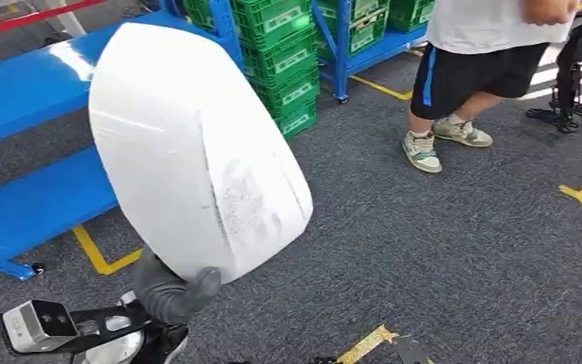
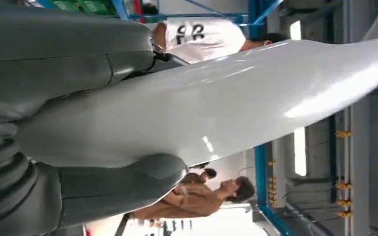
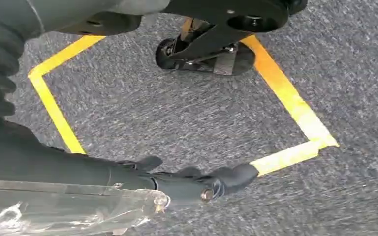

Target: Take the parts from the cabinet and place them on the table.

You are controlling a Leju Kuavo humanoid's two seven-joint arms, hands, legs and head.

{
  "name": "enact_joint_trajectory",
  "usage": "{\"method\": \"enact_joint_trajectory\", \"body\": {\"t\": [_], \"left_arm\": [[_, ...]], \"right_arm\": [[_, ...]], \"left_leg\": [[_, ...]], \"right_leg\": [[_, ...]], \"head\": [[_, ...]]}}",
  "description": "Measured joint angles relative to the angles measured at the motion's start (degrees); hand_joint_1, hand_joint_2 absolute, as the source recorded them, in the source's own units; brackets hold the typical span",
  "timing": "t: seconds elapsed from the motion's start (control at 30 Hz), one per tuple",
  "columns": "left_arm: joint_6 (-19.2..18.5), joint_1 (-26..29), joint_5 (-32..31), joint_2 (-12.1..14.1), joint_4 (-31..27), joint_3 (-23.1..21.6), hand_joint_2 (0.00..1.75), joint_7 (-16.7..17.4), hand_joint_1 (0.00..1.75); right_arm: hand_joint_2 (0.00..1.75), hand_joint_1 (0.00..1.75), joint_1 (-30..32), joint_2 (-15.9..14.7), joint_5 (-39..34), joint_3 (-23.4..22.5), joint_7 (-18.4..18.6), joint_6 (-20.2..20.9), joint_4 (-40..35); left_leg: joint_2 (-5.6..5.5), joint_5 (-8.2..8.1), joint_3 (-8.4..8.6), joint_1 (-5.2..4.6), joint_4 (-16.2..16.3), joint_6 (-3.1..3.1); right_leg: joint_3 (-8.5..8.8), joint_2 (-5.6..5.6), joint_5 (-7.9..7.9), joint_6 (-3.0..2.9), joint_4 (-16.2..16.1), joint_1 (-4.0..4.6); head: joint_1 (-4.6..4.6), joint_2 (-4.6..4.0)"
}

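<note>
White part [image 1: 197, 152], big and curved like a panel shell, is up in the air and right in front of the head camera, carried clear of the shelving with the grey carpet [image 1: 439, 250] beneath it. Underneath, the left hand [image 1: 173, 292] has it: a thick grey thumb hooks up over the lower edge, and from the wrist you can see that thumb on one face of the glossy white surface and the palm and fingers on the other, so this hand is clamped on the part. The right hand [image 3: 177, 179] hangs low over the floor, its dark fingers stretched out fairly straight; a bit of clear plastic film [image 3: 69, 206] lies along its underside, but whether the fingers are pinching that film or just lying against it, I cannot tell. Moving outward, the blue rack [image 1: 38, 152] sits off to the robot's left with stacked green crates [image 1: 284, 53] beyond it, yellow floor tape [image 1: 98, 254] marks the carpet, and a person in dark shorts and sneakers [image 1: 432, 148] stands near, ahead and to the right. So where are we? The pick looks done: the part is off the shelves and in hand. No table shows in any view, so by my reading this is the carry leg, with the approach to the table, the lowering and the release all left to go.
</note>
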Motion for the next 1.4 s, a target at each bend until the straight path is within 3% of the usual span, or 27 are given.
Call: {"method": "enact_joint_trajectory", "body": {"t": [0.1, 0.13, 0.17, 0.23, 0.3, 0.33, 0.37, 0.4, 0.47, 0.53, 0.63, 0.67, 0.73, 0.8, 0.83, 0.9, 0.97, 1.0, 1.03, 1.13, 1.17, 1.2, 1.23, 1.3, 1.33, 1.37, 1.4], "left_arm": [[0.2, -0.01, 0.02, 0.0, -0.02, 0.0, 1.75, -0.02, 1.75], [0.26, 0.0, 0.02, 0.0, -0.02, 0.0, 1.75, -0.02, 1.75], [0.37, 0.0, 0.02, 0.0, -0.02, 0.02, 1.75, -0.04, 1.75], [0.39, 0.0, 0.02, 0.0, -0.07, 0.0, 1.75, -0.04, 1.75], [0.42, 0.0, 0.0, 0.0, -0.11, 0.0, 1.75, -0.04, 1.75], [0.42, 0.02, 0.02, -0.02, -0.13, 0.0, 1.75, -0.04, 1.75], [0.44, 0.0, 0.02, -0.02, -0.13, 0.0, 1.75, -0.04, 1.75], [0.44, 0.01, 0.02, -0.04, -0.13, -0.02, 1.75, -0.02, 1.75], [0.44, 0.02, 0.02, -0.04, -0.13, -0.02, 1.75, -0.02, 1.75], [0.48, 0.02, 0.02, -0.13, -0.13, -0.02, 1.75, -0.02, 1.75], [0.48, 0.01, 0.02, -0.13, -0.13, -0.04, 1.75, -0.02, 1.75], [0.48, 0.02, 0.02, -0.13, -0.13, -0.04, 1.75, -0.02, 1.75], [0.48, 0.01, 0.11, -0.13, -0.13, -0.04, 1.75, -0.02, 1.75], [0.48, 0.0, 0.13, -0.13, -0.13, -0.07, 1.75, -0.02, 1.75], [0.48, 0.0, 0.15, -0.13, -0.13, -0.07, 1.75, -0.02, 1.75], [0.48, 0.0, 0.17, -0.13, -0.15, -0.07, 1.75, -0.04, 1.75], [0.46, -0.01, 0.17, -0.13, -0.15, -0.09, 1.75, -0.04, 1.75], [0.46, -0.02, 0.17, -0.11, -0.2, -0.07, 1.75, -0.07, 1.75], [0.41, -0.03, 0.2, -0.07, -0.26, -0.07, 1.75, -0.11, 1.75], [0.28, -0.05, 0.2, 0.0, -0.26, -0.11, 1.75, -0.15, 1.75], [0.24, -0.05, 0.22, 0.0, -0.26, -0.09, 1.75, -0.15, 1.75], [0.24, -0.05, 0.22, 0.0, -0.26, -0.09, 1.75, -0.15, 1.75], [0.24, -0.05, 0.26, 0.0, -0.26, -0.09, 1.75, -0.15, 1.75], [0.15, -0.05, 0.37, 0.0, -0.26, -0.11, 1.75, -0.15, 1.75], [0.09, -0.05, 0.44, 0.0, -0.26, -0.11, 1.75, -0.18, 1.75], [-0.13, -0.06, 0.63, -0.02, -0.26, -0.11, 1.75, -0.31, 1.75], [-0.26, -0.02, 0.81, -0.02, -0.26, -0.11, 1.75, -0.39, 1.75]], "right_arm": [[1.75, 0.0, -0.1, 0.0, 0.57, 0.09, -0.07, -0.39, -0.02], [1.75, 0.0, -0.17, 0.0, 0.63, 0.09, -0.17, -0.63, -0.02], [1.75, 0.0, -0.23, 0.0, 0.81, 0.11, -0.31, -0.96, -0.02], [1.75, 0.0, -0.32, 0.0, 1.09, 0.33, -0.48, -1.25, -0.04], [1.75, 0.0, -0.43, 0.0, 1.29, 0.46, -0.7, -1.2, -0.04], [1.75, 0.0, -0.44, 0.09, 1.31, 0.52, -0.85, -1.16, 0.0], [1.75, 0.0, -0.62, 0.07, 1.31, 0.59, -0.87, -1.18, -0.02], [1.75, 0.0, -0.65, 0.02, 1.31, 0.7, -0.94, -1.16, -0.04], [1.75, 0.0, -0.56, 0.0, 1.31, 0.92, -0.96, -1.16, -0.04], [1.75, 0.0, -0.51, -0.07, 1.31, 0.96, -1.01, -1.18, -0.04], [1.75, 0.0, -0.56, -0.07, 1.31, 1.14, -1.12, -1.16, -0.04], [1.75, 0.0, -0.5, -0.09, 1.31, 1.18, -1.18, -1.16, -0.04], [1.75, 0.0, -0.52, -0.22, 1.31, 1.33, -1.4, -1.22, -0.04], [1.75, 0.0, -0.61, -0.37, 1.31, 1.42, -1.6, -1.33, -0.04], [1.75, 0.0, -0.74, -0.39, 1.31, 1.46, -1.62, -1.38, -0.04], [1.75, 0.0, -0.76, -0.41, 1.42, 1.51, -1.71, -1.66, -0.04], [1.75, 0.0, -0.7, -0.5, 1.68, 1.53, -1.86, -1.84, -0.06], [1.75, 0.0, -0.71, -0.46, 1.92, 1.68, -2.03, -1.81, -0.04], [1.75, 0.0, -0.79, -0.48, 1.97, 1.81, -2.16, -1.84, -0.06], [1.75, 0.0, -0.88, -0.48, 1.58, 1.86, -1.56, -1.31, -0.06], [1.75, 0.0, -0.82, -0.52, 0.89, 1.81, -0.85, -1.09, -0.06], [1.75, 0.0, -0.77, -0.52, 0.22, 1.73, -0.22, -1.03, -0.06], [1.75, 0.0, -0.74, -0.52, -0.26, 1.68, 0.31, -1.0, -0.06], [1.75, 0.0, -0.71, -0.52, -0.7, 1.55, 0.92, -0.76, -0.04], [1.75, 0.0, -0.67, -0.52, -0.81, 1.44, 1.18, -0.76, -0.06], [1.75, 0.0, -0.6, -0.55, -0.79, 1.4, 1.31, -0.76, -0.11], [1.75, 0.0, -0.54, -0.55, -0.79, 1.38, 1.49, -0.79, -0.11]], "left_leg": [[0.01, -4.74, -4.1, -0.25, 8.26, 0.62], [0.0, -5.53, -5.77, -0.46, 11.03, 1.0], [0.0, -5.03, -6.7, -0.79, 12.05, 1.54], [-0.05, -0.69, -5.52, -1.65, 8.59, 3.21], [-0.17, 4.37, -1.76, -2.74, 0.56, 5.15], [-0.21, 5.7, -0.41, -3.5, -2.91, 5.92], [-0.23, 4.89, 1.08, -3.2, -5.99, 5.95], [-0.37, 4.7, 1.26, -3.26, -6.96, 5.1], [-0.59, 5.7, 1.78, -2.96, -8.88, 5.49], [-0.44, 6.38, 2.8, -2.44, -10.3, 5.86], [-0.25, 6.56, 3.1, -2.17, -10.73, 6.12], [-0.25, 6.56, 3.13, -2.12, -10.73, 6.12], [-0.26, 6.56, 3.26, -2.04, -10.73, 6.11], [-0.26, 6.53, 3.54, -1.95, -10.73, 5.97], [-0.26, 6.64, 3.48, -2.07, -10.88, 5.62], [-0.32, 7.14, 3.56, -2.23, -11.43, 4.94], [-0.32, 7.87, 3.9, -2.28, -12.6, 4.31], [-0.35, 7.78, 4.01, -2.49, -12.63, 4.18], [-0.38, 6.92, 3.85, -2.54, -12.03, 3.54], [-0.38, 1.22, -0.55, -1.76, -2.19, 2.31], [-0.38, 0.53, -1.74, -1.53, 0.51, 2.02], [-0.37, 1.28, -1.64, -1.26, 0.58, 1.78], [-0.36, 3.0, -0.57, -1.01, -1.31, 1.6], [-0.33, 7.19, 3.95, -0.59, -9.44, 1.38], [-0.27, 8.03, 6.24, -0.33, -13.18, 1.29], [-0.43, 7.01, 6.75, -0.41, -14.77, 1.6], [-0.57, 6.91, 6.12, -0.42, -13.85, 2.29]], "right_leg": [[0.63, -0.08, 0.4, -0.82, -1.18, 0.78], [0.86, -0.1, 0.65, -1.26, -1.71, 1.15], [1.17, -0.08, 0.89, -1.68, -2.31, 1.62], [2.2, 0.08, 1.33, -2.41, -3.7, 2.53], [3.7, 0.24, 1.68, -2.9, -5.3, 3.09], [4.02, 0.25, 1.86, -2.83, -5.74, 3.39], [4.03, 0.42, 1.96, -2.83, -6.02, 3.7], [3.98, 0.3, 2.45, -2.82, -6.94, 3.65], [4.62, 0.23, 3.28, -2.28, -8.42, 3.75], [4.34, -0.02, 2.41, -1.5, -7.73, 3.8], [0.16, -0.62, -2.26, -0.56, 1.36, 3.56], [-0.73, -0.64, -2.4, -0.45, 3.21, 3.56], [0.85, -0.63, 0.42, -0.44, 0.25, 3.56], [6.08, -0.65, 4.92, -0.69, -9.41, 3.56], [6.72, -0.59, 3.6, -0.99, -10.74, 3.72], [7.26, -0.49, 4.71, -2.27, -12.23, 3.84], [7.41, -0.46, 5.47, -3.08, -13.31, 3.74], [7.83, -0.52, 6.1, -3.46, -14.36, 3.11], [8.15, -0.5, 6.42, -3.69, -15.01, 3.08], [8.35, -0.55, 7.16, -3.88, -16.07, 2.67], [8.3, -0.61, 7.25, -3.78, -16.14, 2.54], [8.3, -0.63, 7.3, -3.71, -16.14, 2.4], [8.3, -0.6, 7.35, -3.57, -16.13, 2.28], [8.3, -0.46, 7.35, -3.14, -15.97, 1.99], [8.27, -0.4, 7.26, -2.72, -15.72, 2.01], [7.79, -0.28, 6.97, -2.16, -14.88, 2.38], [7.48, -0.29, 7.01, -1.81, -14.79, 2.39]], "head": [[-0.98, 0.0], [-1.05, 0.0], [-1.0, 0.0], [-1.05, 0.0], [-1.05, 0.0], [-0.87, 0.0], [-1.0, 0.0], [-0.83, 0.0], [-1.0, 0.0], [-0.94, 0.0], [-0.85, 0.0], [-0.87, 0.0], [-0.87, 0.0], [-0.87, 0.0], [-0.92, 0.0], [-1.02, 0.0], [-0.94, 0.0], [-0.87, 0.0], [-1.16, 0.0], [-1.53, 0.0], [-1.53, 0.0], [-1.51, 0.0], [-1.55, 0.0], [-1.55, 0.0], [-1.59, 0.0], [-1.83, 0.0], [-1.57, 0.0]]}}
